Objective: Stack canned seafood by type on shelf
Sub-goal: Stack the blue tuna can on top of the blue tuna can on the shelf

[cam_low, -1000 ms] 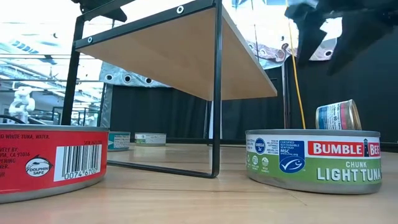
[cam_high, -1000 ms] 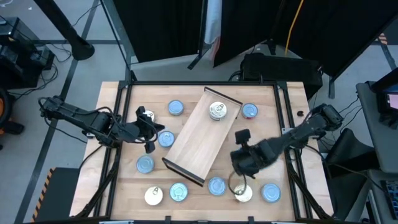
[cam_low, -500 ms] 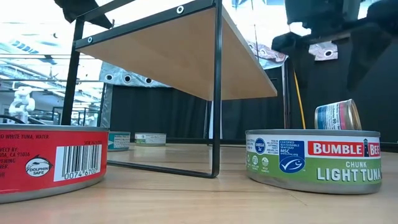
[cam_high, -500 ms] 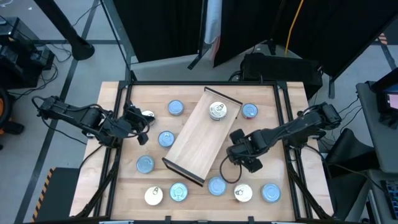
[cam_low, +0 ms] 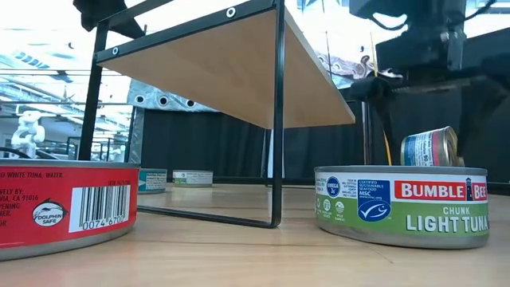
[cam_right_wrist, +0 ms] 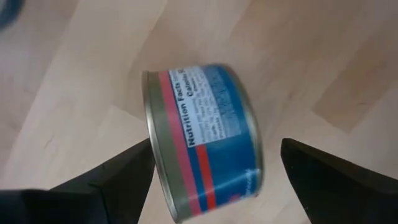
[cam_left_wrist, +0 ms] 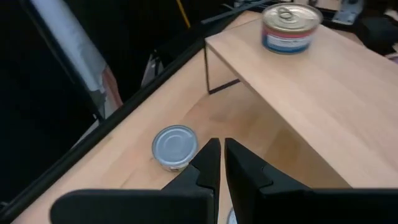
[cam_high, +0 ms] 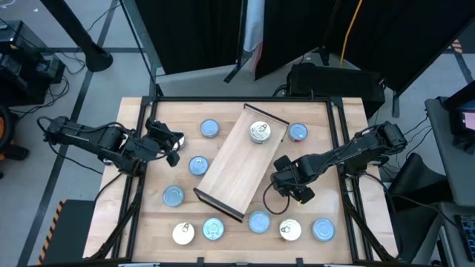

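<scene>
The shelf (cam_high: 241,159) stands slantwise mid-table with a cream-topped tin (cam_high: 259,132) on its far end. Blue-topped tins (cam_high: 197,165) and cream-topped tins (cam_high: 289,230) sit flat on the tabletop around it. One blue-and-red-labelled tin (cam_right_wrist: 202,140) is tipped up on its edge near the shelf's right side (cam_high: 276,200); it also shows tilted in the low view (cam_low: 430,147). My right gripper (cam_right_wrist: 216,144) is open above it, a finger on either side, apart from it. My left gripper (cam_left_wrist: 217,155) (cam_high: 169,141) is shut and empty, left of the shelf.
Near the low camera stand a red-labelled tin (cam_low: 64,207) and a green-labelled tin (cam_low: 402,203). The shelf's board sits on thin black legs (cam_low: 277,119). A blue-topped tin (cam_left_wrist: 175,144) lies ahead of my left gripper. A black frame (cam_high: 148,111) edges the tabletop.
My right gripper has come down closer to the tabletop. The tipped tin has stayed in about the same place, still on its edge. My left gripper has drawn back toward the table's left and far edge, turning as it went.
</scene>
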